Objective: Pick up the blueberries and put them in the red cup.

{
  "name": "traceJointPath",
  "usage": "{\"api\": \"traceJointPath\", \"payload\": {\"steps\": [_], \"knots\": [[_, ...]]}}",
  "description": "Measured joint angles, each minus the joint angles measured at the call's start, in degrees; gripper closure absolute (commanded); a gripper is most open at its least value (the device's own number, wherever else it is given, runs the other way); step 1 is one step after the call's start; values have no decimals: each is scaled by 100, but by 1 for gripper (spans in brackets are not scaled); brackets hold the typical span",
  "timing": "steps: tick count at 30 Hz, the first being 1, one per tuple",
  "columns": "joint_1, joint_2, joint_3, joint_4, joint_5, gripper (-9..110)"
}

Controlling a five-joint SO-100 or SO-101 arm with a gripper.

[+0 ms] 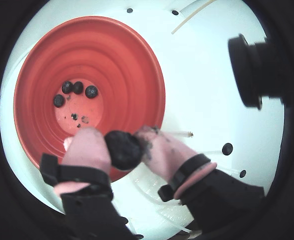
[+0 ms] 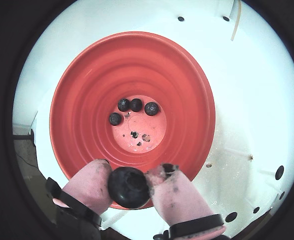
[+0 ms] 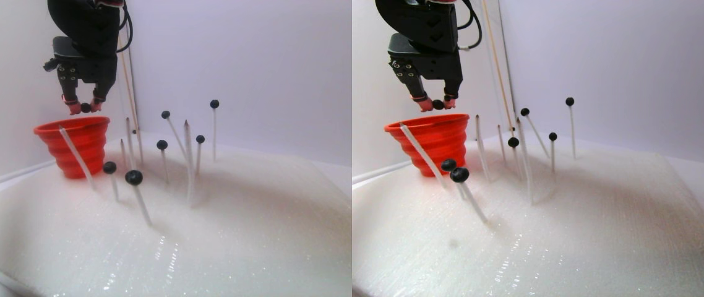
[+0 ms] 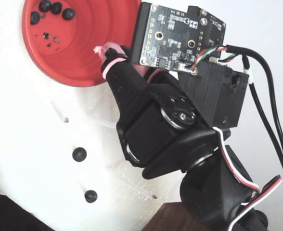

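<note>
The red cup (image 2: 187, 100) stands on the white pad, and both wrist views look down into it. Several blueberries (image 2: 136, 105) lie on its speckled base, also seen in a wrist view (image 1: 78, 87) and in the fixed view (image 4: 57, 8). My gripper (image 2: 132, 172) hangs just above the cup's near rim, its pink-padded fingers (image 1: 87, 147) shut on one blueberry (image 1: 123, 149). In the stereo pair view that gripper (image 3: 85, 106) holds the berry over the cup (image 3: 73, 145). More blueberries (image 3: 134, 177) sit on thin white sticks to the cup's right.
Thin sticks, some bare (image 3: 186, 154), rise from the white foam pad (image 3: 234, 235) right of the cup. A dark camera body (image 1: 252, 70) juts in at right in a wrist view. The arm's circuit board (image 4: 175, 38) and cables fill the right side of the fixed view.
</note>
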Motion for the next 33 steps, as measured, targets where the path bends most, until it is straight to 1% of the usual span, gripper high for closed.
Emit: {"api": "traceJointPath", "payload": {"steps": [8,21,33], "knots": [[0,-185,-53,-193,18,83],[-18,-185,-53,-88,114,83],[-18,316,18,229,114,84]]}}
